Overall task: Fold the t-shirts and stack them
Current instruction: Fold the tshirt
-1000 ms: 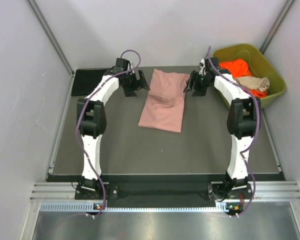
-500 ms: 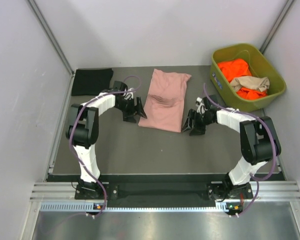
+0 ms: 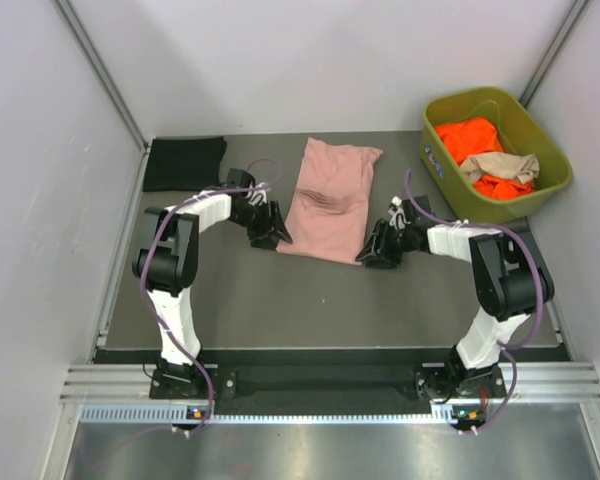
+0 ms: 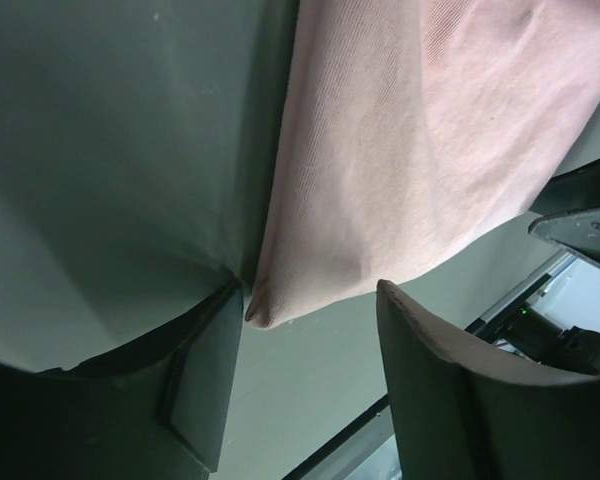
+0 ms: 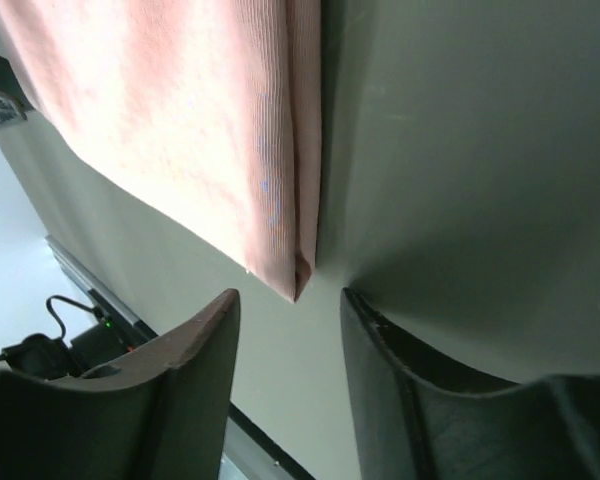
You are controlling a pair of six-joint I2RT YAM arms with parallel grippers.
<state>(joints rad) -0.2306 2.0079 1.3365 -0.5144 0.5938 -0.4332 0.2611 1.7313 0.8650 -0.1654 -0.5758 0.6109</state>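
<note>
A dusty pink t-shirt (image 3: 331, 198) lies folded lengthwise in the middle of the table. My left gripper (image 3: 273, 238) is low at its near left corner, and my right gripper (image 3: 370, 254) is low at its near right corner. In the left wrist view the pink t-shirt corner (image 4: 265, 312) sits just ahead of the left gripper (image 4: 310, 300), whose jaws stand apart. In the right wrist view the pink corner (image 5: 297, 285) lies just ahead of the right gripper (image 5: 290, 300), jaws apart, gripping nothing. A black t-shirt (image 3: 184, 163) lies folded at the back left. Orange t-shirts (image 3: 472, 136) and a tan t-shirt (image 3: 502, 166) fill the bin.
The olive-green bin (image 3: 533, 130) stands at the back right, on the dark table top (image 3: 320, 300). Grey walls close in on the left, right and back. A metal rail (image 3: 320, 385) runs along the near edge by the arm bases.
Both arms came down from the shirt's far corners to its near corners. The black shirt, earlier partly covered by the left arm, now shows. Both pairs of jaws have narrowed.
</note>
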